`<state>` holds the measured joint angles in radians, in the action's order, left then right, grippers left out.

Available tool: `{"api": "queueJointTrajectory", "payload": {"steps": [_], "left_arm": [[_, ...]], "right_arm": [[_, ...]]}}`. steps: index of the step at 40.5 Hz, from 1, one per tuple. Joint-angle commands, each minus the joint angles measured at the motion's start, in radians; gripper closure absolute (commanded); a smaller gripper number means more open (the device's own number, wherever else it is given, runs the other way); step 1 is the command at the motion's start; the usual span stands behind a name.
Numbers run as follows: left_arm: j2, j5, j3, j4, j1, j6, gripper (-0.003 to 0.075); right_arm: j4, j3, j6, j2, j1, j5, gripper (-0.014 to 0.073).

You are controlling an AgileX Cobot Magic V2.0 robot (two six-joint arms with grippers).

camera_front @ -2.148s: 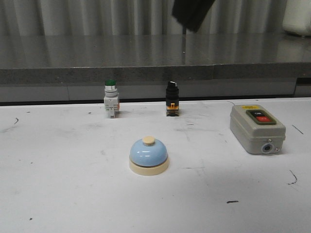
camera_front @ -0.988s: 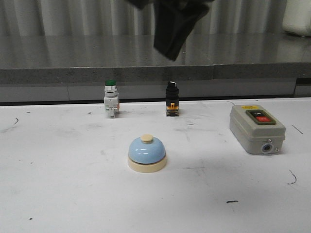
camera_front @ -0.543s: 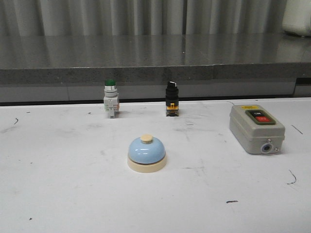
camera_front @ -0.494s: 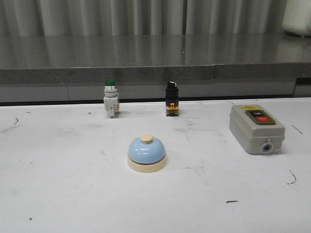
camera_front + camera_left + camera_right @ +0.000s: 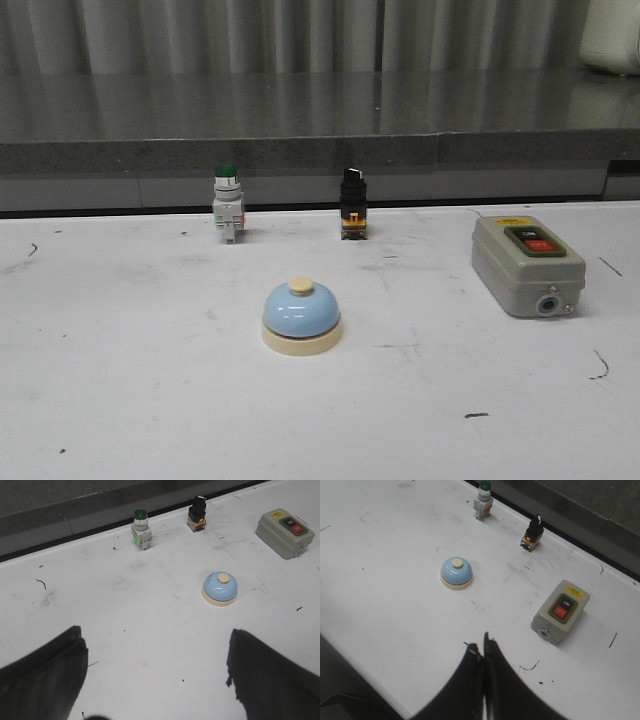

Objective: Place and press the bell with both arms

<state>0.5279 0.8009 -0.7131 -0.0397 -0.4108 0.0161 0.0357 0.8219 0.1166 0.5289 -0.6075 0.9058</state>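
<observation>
The light-blue bell [image 5: 301, 317] with a cream base and cream button stands upright on the white table [image 5: 120, 400], near its middle. It also shows in the left wrist view [image 5: 220, 588] and in the right wrist view [image 5: 456, 573]. My left gripper [image 5: 155, 650] is open and empty, high above the table and well short of the bell. My right gripper [image 5: 481, 648] is shut and empty, raised over the table's near side, apart from the bell. Neither arm shows in the front view.
A grey switch box [image 5: 528, 264] with black and red buttons lies at the right. A green-capped push button [image 5: 227, 204] and a black selector switch [image 5: 353, 204] stand at the table's back edge, before a dark ledge [image 5: 300, 150].
A black arm that hung over the back of the table at the top of the front view has left the view. The bell has shifted very slightly to the left.
</observation>
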Motion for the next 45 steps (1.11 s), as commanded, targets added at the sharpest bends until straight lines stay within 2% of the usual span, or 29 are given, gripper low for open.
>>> {"api": "queueJointTrajectory", "payload": {"steps": [1, 19, 22, 27, 33, 45], "left_arm": [[0.001, -0.069, -0.026, -0.009, 0.003, -0.008, 0.0166], [0.001, -0.069, -0.022, -0.009, 0.003, -0.008, 0.0178], [0.001, -0.064, -0.02, -0.009, 0.003, -0.008, 0.0271], [0.001, -0.054, -0.017, -0.009, 0.003, -0.008, 0.0522], [0.001, -0.054, -0.017, -0.009, 0.003, -0.008, 0.074], [0.001, -0.054, -0.017, -0.009, 0.003, -0.008, 0.074]], "right_arm": [[0.005, 0.023, -0.001, -0.007, 0.007, -0.063, 0.0662], [0.005, 0.023, -0.001, -0.007, 0.007, -0.063, 0.0662], [0.005, 0.023, -0.001, -0.007, 0.007, -0.063, 0.0662], [0.005, 0.023, -0.001, -0.007, 0.007, -0.063, 0.0662], [0.005, 0.023, -0.001, -0.007, 0.007, -0.063, 0.0662], [0.005, 0.023, -0.001, -0.007, 0.007, -0.063, 0.0662]]}}
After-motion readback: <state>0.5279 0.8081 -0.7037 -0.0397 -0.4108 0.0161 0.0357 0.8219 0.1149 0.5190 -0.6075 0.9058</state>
